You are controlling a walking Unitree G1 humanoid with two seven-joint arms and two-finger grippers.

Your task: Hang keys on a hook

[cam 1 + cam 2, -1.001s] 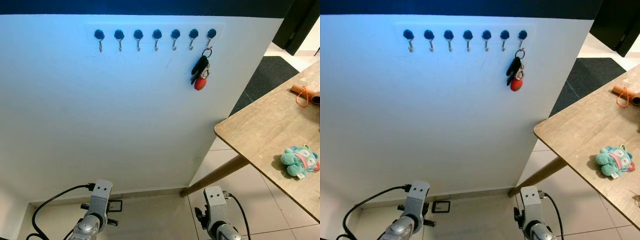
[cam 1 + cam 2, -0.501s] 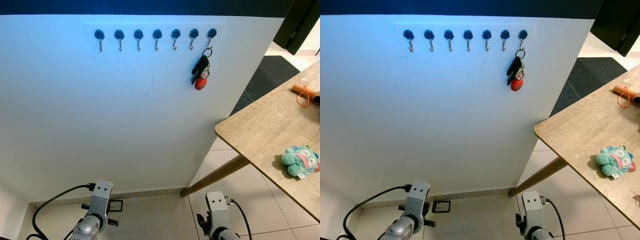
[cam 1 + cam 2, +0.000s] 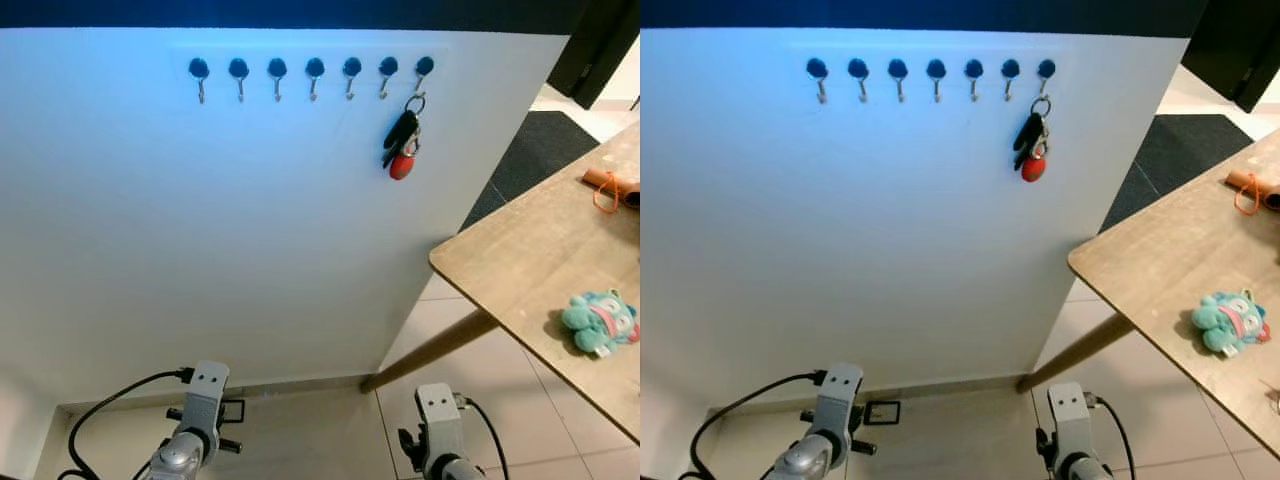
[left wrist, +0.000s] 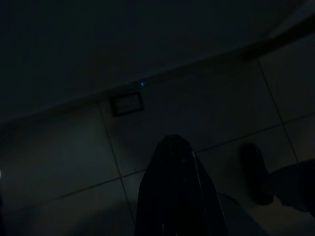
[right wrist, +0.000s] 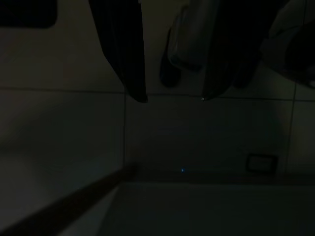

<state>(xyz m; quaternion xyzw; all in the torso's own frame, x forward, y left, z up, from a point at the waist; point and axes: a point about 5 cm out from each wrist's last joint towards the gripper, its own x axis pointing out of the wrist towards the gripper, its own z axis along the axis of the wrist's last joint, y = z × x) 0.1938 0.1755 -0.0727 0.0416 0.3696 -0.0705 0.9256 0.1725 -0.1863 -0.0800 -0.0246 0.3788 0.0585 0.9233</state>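
Note:
A bunch of keys (image 3: 402, 142) with a black fob and a red tag hangs from the rightmost hook (image 3: 423, 72) of a row of several blue-capped hooks (image 3: 314, 74) on a white wall. Both arms hang low, far below the keys: the left arm (image 3: 196, 425) and the right arm (image 3: 438, 425) show at the bottom edge. In the dark left wrist view my left gripper (image 4: 173, 142) points at the tiled floor with its fingers pressed together. In the right wrist view my right gripper (image 5: 172, 98) is open over the floor, holding nothing.
A wooden table (image 3: 520, 255) juts in from the right on a slanted leg (image 3: 430, 352), carrying a teal plush toy (image 3: 600, 322) and an orange item (image 3: 605, 185). A dark mat (image 3: 545, 145) lies beyond it. A small black frame (image 3: 230, 410) sits at the wall's base.
The right arm has sunk a little lower in the picture. The keys stay on the rightmost hook, and the left arm has barely moved.

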